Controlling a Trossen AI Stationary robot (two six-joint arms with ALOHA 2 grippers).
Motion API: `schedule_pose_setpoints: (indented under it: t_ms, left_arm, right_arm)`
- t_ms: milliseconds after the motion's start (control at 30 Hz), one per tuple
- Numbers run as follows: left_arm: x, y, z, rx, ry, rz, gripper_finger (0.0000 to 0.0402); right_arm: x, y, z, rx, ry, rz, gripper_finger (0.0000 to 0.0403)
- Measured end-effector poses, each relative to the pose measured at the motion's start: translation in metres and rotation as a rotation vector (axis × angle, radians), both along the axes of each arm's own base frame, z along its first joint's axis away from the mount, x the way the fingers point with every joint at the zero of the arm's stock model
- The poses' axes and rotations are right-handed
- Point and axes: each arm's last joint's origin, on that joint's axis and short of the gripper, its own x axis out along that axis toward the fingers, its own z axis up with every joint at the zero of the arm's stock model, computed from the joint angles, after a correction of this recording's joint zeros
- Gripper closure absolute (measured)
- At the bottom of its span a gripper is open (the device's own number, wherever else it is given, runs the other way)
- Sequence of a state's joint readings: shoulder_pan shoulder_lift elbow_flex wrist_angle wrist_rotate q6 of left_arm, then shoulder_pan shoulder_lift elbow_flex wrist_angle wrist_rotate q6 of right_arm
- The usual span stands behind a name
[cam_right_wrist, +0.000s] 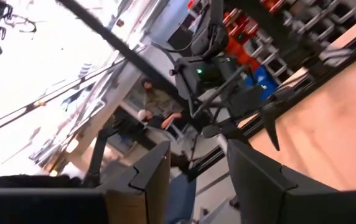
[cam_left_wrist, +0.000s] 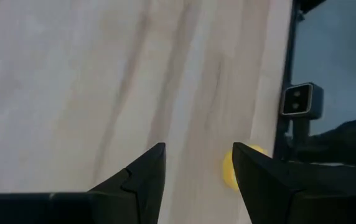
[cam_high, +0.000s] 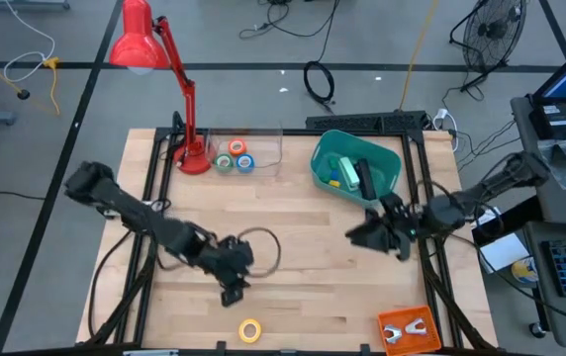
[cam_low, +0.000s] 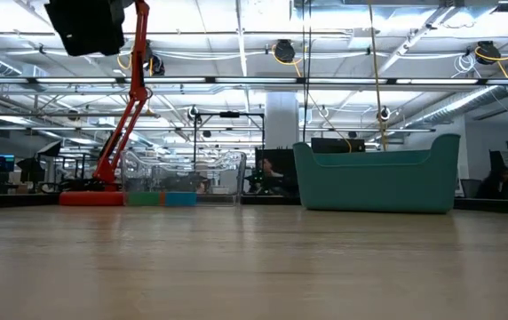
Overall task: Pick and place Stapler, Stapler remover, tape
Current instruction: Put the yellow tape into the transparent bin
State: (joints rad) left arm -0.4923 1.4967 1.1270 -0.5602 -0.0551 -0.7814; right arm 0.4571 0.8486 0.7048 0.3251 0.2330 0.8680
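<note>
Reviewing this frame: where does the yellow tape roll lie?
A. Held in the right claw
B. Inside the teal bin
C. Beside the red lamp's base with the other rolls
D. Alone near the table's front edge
D: the high view shows the yellow ring-shaped tape roll lying alone on the bare wooden table near its front edge, held by no claw.

A bin is sitting at the tabletop's back right, with the stapler lying in it. Three tape rolls are lying at the back beside the lamp. A fourth roll is lying at the front edge, before my left gripper. My right gripper is hanging before the bin.
</note>
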Motion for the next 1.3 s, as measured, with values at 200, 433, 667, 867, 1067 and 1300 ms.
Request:
schedule_pose_setpoints:
  t_ms: [200, 433, 667, 867, 1067, 1300]
  left_arm:
    - [0.033, -0.041, -0.013, 0.073, 0.099, -0.059, 0.0215]
    - [0.064, -0.079, -0.022, 0.164, 0.219, -0.151, 0.0215]
    - [0.057, -0.106, -0.035, 0.183, 0.275, -0.247, 0.0215]
    - [0.047, -0.118, -0.039, 0.192, 0.298, -0.277, 0.0215]
    - [0.051, -0.115, -0.041, 0.188, 0.301, -0.219, 0.0215]
    - [0.058, -0.123, -0.063, 0.159, 0.325, -0.211, 0.0215]
  right_arm:
    - [-0.017, 0.03, -0.001, -0.021, 0.006, 0.042, 0.0252]
    - [-0.03, 0.044, -0.001, -0.052, 0.005, 0.014, 0.0252]
    - [-0.038, 0.051, -0.002, -0.096, 0.004, -0.043, 0.0252]
    - [-0.042, 0.053, -0.002, -0.135, 0.001, -0.072, 0.0252]
    - [-0.04, 0.055, -0.003, -0.147, 0.006, -0.071, 0.0252]
    - [-0.04, 0.056, -0.004, -0.145, 0.006, -0.069, 0.0252]
